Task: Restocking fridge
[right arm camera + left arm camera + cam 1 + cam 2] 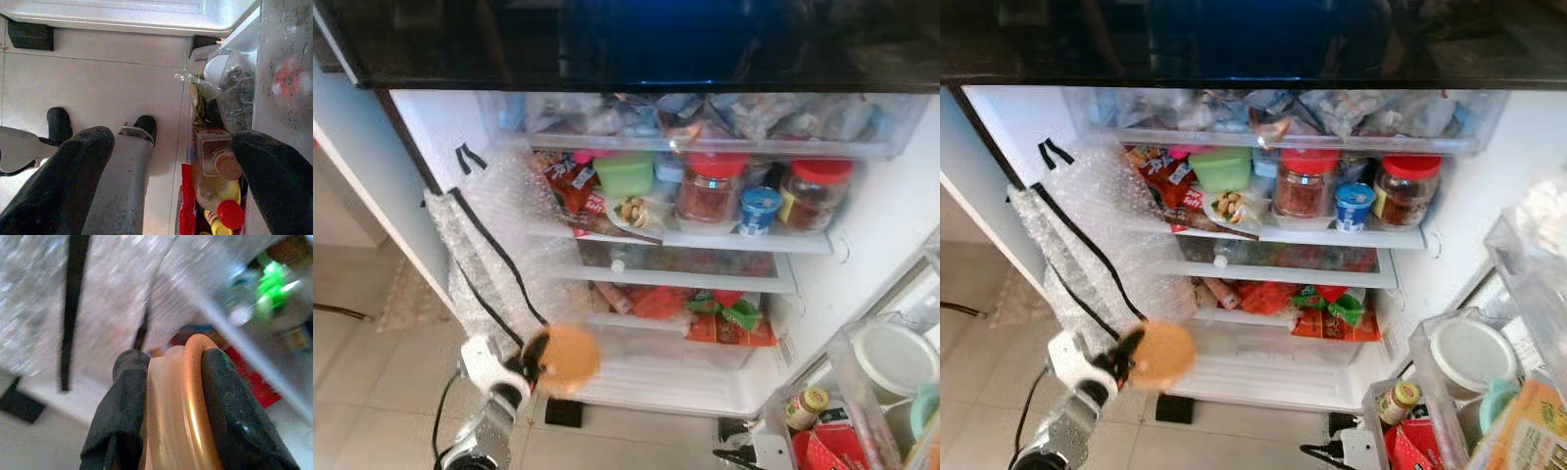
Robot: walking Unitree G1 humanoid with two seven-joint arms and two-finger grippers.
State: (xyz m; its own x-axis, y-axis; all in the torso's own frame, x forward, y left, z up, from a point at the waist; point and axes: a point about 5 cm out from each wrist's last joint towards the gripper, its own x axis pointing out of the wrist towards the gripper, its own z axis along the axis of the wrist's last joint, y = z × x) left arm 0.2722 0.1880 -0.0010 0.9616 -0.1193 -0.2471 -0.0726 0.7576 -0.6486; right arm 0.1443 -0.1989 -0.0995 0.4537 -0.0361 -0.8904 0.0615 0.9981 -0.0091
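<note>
Blurred orange lid, contents unreadable, low before the open fridge.
My left gripper clamps it edgewise, flat face toward me; my right gripper hangs spread apart.

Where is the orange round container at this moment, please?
The orange round container is held in the left gripper, low on the robot's left, in front of the fridge's bottom shelf, beside the bubble wrap.

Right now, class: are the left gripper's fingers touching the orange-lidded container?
Touching. In the left wrist view, both black fingers press flat against the orange-lidded container, one on each side, with no gap. The left gripper holds it before the fridge.
</note>
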